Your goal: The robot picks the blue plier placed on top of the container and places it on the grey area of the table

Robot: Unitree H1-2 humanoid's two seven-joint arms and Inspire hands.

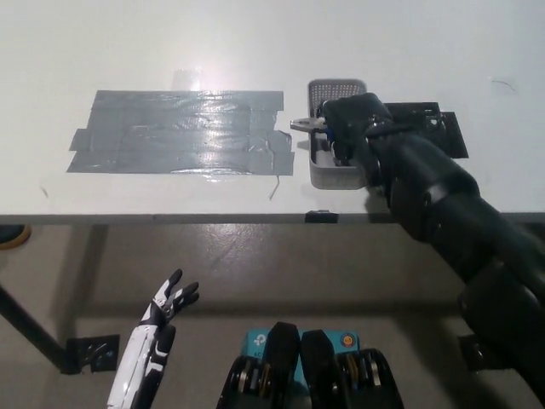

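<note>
Right hand (347,128) over container (334,175), grip unclear; plier (308,124) nose toward grey area (179,132).

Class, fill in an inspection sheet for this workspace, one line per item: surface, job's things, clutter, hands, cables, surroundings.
Surface: white table with a grey area of tape strips.
Job's things: blue plier lies across the grey container, its metal tip poking over the left rim towards the tape.
Clutter: a flat black piece on the table right of the container.
Hands: right hand over the container at the plier; grip cannot be told. Left hand open, in front of the table edge.
Cables: nothing seen.
Surroundings: concrete floor, black table foot.
</note>
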